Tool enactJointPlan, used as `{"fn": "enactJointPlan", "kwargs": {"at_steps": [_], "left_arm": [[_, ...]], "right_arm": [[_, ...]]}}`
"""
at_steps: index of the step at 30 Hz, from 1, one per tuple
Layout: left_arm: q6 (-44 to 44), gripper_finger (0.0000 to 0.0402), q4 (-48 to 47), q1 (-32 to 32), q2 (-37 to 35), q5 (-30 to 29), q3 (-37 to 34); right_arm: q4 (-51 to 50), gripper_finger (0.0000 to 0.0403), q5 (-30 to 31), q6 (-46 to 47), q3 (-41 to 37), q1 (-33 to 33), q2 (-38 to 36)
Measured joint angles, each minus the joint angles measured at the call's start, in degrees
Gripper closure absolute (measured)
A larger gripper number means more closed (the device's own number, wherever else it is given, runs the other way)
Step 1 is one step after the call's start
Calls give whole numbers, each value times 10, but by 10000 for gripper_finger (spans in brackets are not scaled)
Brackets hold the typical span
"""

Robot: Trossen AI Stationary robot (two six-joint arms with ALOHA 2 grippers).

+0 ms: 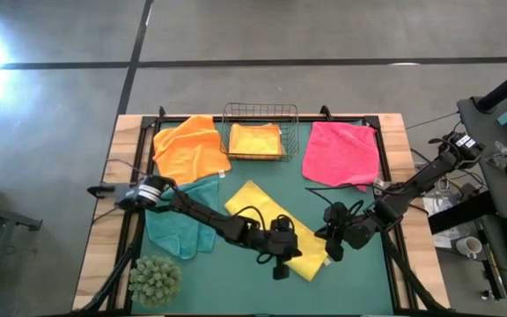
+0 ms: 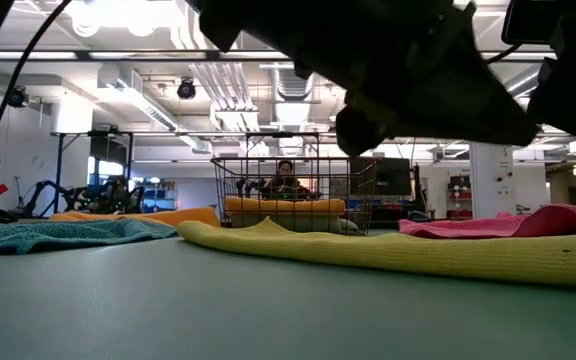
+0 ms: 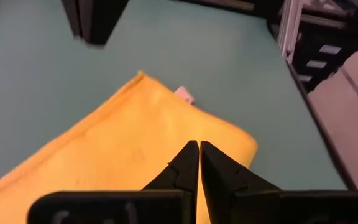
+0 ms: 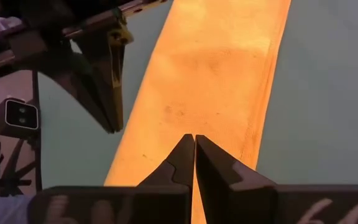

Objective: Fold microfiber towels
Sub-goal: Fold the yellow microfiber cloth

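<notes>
A: Where is the yellow towel (image 1: 262,220) found, and how is it laid?

B: It is spread near the middle of the green mat (image 1: 359,273), folded into a long band running diagonally from left-far to right-near. Both arms are stationed over its near end.

A: What is seen of the claws?

B: The left gripper (image 3: 199,155) is pressed shut, tips together, with nothing pinched; the band's rounded corner lies just ahead of it. The right gripper (image 4: 194,149) is likewise closed and empty, held above the same band.

A: How can the cloth be expected to handle?

B: It is judged light, limp and fuzzy, so it would sag and drape when lifted, and little slipping is expected. A corner or the doubled edge would best be pinched, since a flat middle offers nothing to grip.

A: And the other towels?

B: An orange towel (image 1: 187,148) is crumpled at the far left, a teal towel (image 1: 179,224) lies rumpled beside the left arm, and a pink towel (image 1: 341,154) is spread far right. A folded orange one (image 1: 255,141) sits squared in the wire basket (image 1: 260,111). A spiky plant ball (image 1: 155,279) rests at the near left
</notes>
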Motion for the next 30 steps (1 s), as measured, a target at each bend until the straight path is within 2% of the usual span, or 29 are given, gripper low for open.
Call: {"fn": "enactJointPlan", "kwargs": {"at_steps": [13,22,30], "left_arm": [[-15,400,-50,-5,29,-15,-2],[-13,400,-175,-12,27,2,0],[38,400,-293,-20,9,8,0]], "right_arm": [[-8,394,0,6,0,0,0],[-10,394,1,12,0,0,0],[-9,394,5,27,0,0,0]]}}
